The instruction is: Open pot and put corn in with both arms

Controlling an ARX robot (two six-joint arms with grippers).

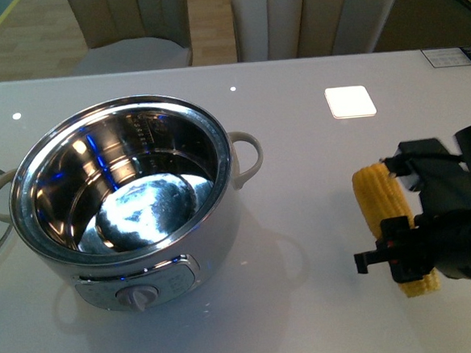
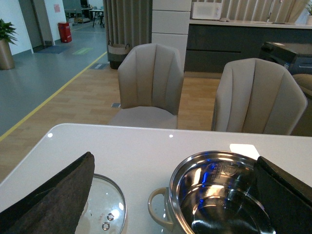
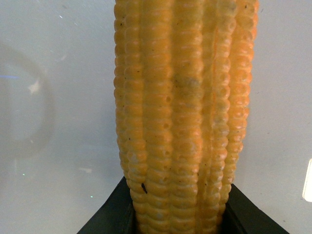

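Bright, even indoor light falls from above, leaving small white lamp spots on the glossy table [image 1: 308,284] and only a faint, soft shadow around the pot [image 1: 220,231], whose steel bowl throws hard white and blue glare. In the left wrist view the room behind is sharp and daylit, while the fingers [image 2: 53,195] of the left gripper [image 2: 174,160] are dark, grainy and out of focus at the lower corners. In the right wrist view the corn [image 3: 180,117] fills the frame in warm light, its kernels fairly sharp, with a dim ring-shaped reflection on the table beside it.
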